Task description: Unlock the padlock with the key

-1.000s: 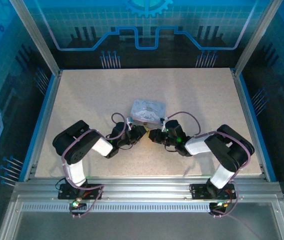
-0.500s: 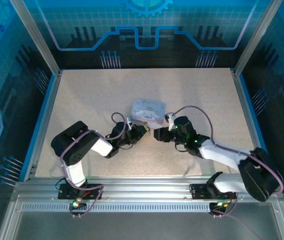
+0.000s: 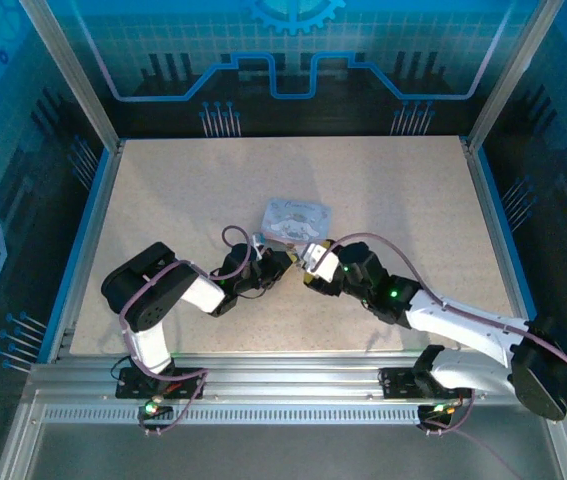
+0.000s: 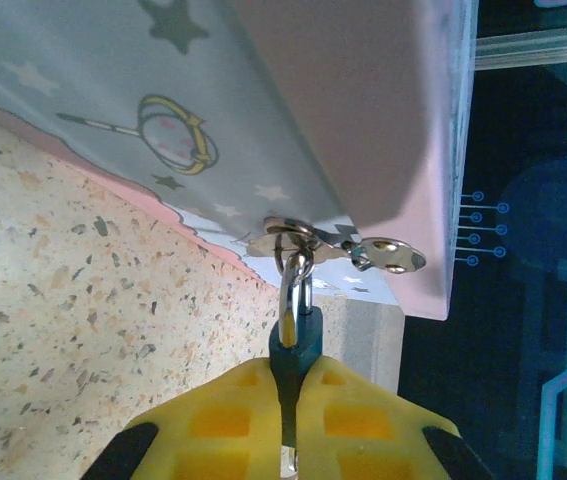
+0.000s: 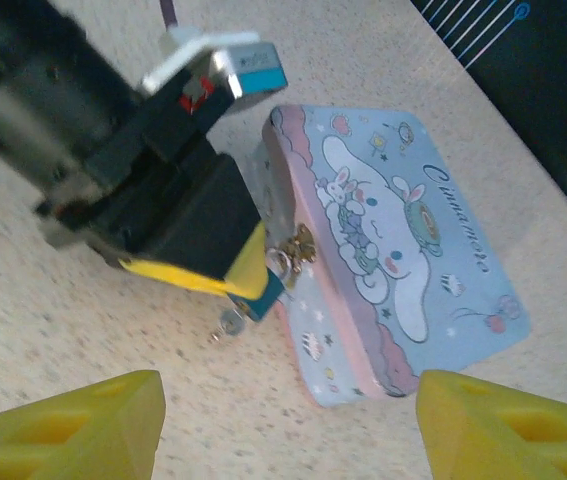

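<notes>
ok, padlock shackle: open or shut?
Looks shut. Left wrist view: the shackle loops through the hasp of the tin and seats in the padlock body, held by the left gripper. Edge-on, so not certain.

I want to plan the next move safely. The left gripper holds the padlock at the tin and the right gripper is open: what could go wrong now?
First, what seems to be the key, under the padlock, is tiny and blurred; the open right gripper may miss it or bump the left gripper. Second, the shackle passes through the hasp of the tin, so a pull could drag the tin.
</notes>
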